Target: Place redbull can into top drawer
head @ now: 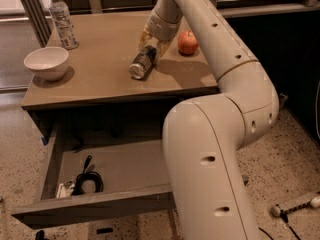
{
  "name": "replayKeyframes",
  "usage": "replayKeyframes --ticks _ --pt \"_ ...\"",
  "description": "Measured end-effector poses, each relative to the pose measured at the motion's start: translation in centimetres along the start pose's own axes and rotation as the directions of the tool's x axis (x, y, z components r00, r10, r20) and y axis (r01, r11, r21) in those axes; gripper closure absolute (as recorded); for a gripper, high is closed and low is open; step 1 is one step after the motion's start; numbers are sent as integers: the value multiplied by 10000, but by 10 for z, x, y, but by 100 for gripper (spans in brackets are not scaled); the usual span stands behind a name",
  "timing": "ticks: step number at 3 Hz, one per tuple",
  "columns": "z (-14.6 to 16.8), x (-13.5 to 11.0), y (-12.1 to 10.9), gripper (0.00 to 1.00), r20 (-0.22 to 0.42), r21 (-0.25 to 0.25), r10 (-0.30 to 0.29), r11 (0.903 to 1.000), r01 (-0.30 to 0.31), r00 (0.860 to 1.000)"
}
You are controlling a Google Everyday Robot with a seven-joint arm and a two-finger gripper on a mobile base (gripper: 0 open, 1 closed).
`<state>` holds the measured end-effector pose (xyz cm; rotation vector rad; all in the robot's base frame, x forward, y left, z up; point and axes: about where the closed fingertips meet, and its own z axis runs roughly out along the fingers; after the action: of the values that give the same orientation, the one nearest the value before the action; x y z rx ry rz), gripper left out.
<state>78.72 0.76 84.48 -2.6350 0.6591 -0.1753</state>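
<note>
The redbull can lies on its side on the grey table, its silver end facing the front edge. My gripper is at the can's far end, low over the table, with its fingers spread on either side of that end; it is partly open and not closed on the can. The top drawer below the tabletop is pulled out. My arm hides the drawer's right part.
A red apple sits just right of the gripper. A white bowl and a clear water bottle stand at the table's left. A black coiled cable and small items lie in the drawer's left front corner.
</note>
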Motion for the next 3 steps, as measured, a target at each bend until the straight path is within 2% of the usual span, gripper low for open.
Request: replayKeyframes --ticks 1,2,3 --pt "-5 2 1 58 -783 -1335 -935 9876 825 9925" --pt "-9 4 3 80 -1183 -2218 -1616 9660 1325 9797" --pt "-4 7 0 100 -1269 -2092 -1614 9688 1326 9787"
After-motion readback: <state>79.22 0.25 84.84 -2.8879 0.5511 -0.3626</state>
